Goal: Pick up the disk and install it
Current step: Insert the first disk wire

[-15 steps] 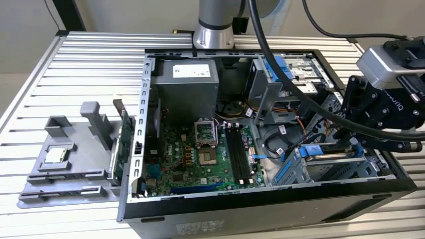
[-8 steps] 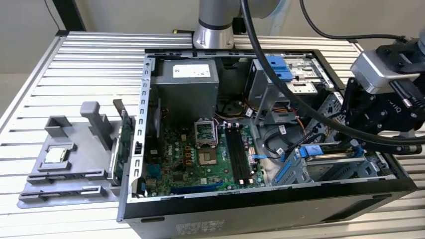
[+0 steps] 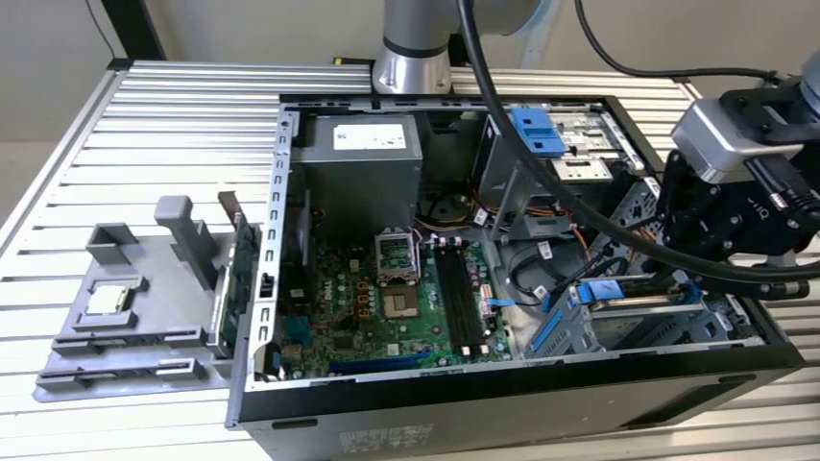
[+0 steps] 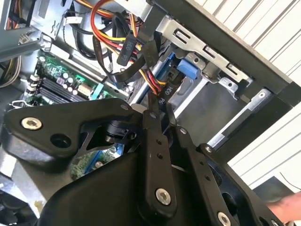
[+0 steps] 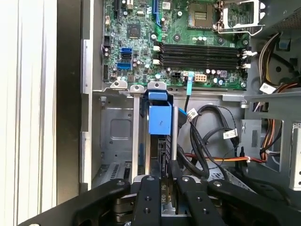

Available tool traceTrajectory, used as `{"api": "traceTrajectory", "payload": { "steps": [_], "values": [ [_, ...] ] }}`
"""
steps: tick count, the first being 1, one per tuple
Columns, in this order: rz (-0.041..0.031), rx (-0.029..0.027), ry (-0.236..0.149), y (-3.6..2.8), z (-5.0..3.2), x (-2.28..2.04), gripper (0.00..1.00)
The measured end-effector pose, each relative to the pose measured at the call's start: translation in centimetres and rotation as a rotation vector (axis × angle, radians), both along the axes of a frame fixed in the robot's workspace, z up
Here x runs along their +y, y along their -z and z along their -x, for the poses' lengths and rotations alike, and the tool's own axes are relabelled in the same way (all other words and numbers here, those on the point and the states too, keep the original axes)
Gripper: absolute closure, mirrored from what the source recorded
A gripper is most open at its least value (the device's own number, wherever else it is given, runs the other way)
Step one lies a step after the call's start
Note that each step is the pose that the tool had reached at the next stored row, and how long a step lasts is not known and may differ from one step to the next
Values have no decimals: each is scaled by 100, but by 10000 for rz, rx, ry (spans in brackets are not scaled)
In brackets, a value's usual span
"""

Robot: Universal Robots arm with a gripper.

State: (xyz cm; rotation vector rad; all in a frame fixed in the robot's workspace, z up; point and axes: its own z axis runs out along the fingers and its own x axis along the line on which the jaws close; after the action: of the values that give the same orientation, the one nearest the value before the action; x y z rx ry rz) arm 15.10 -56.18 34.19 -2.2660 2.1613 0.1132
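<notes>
The disk [image 5: 160, 120] stands on edge in a slot of the grey drive cage [image 5: 117, 127], with its blue bracket toward the motherboard. In the exterior view its blue bracket [image 3: 598, 291] shows at the cage [image 3: 640, 327] in the case's near right corner. My gripper [image 5: 165, 175] hangs over the disk's other end, just to the exterior view's right of the blue bracket. Its fingers [image 4: 153, 136] stand close together. A black cable connector [image 4: 161, 94] with white print sits pinched between them in both wrist views.
Black, red and yellow cables [image 5: 207, 141] run beside the cage. The green motherboard [image 3: 384, 288] covers part of the case floor, with the power supply [image 3: 359, 144] behind it. A grey fixture [image 3: 129, 307] holding a small square chip [image 3: 109, 300] stands outside the case at the exterior view's left.
</notes>
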Motion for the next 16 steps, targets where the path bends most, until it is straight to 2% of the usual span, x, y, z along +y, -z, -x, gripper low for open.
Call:
{"api": "traceTrajectory", "payload": {
  "steps": [3,8,16],
  "values": [
    [-1,-13,0,7,4,0,100],
    [0,-81,0,29,7,0,100],
    [1,-87,-2,40,30,0,100]
  ]
}}
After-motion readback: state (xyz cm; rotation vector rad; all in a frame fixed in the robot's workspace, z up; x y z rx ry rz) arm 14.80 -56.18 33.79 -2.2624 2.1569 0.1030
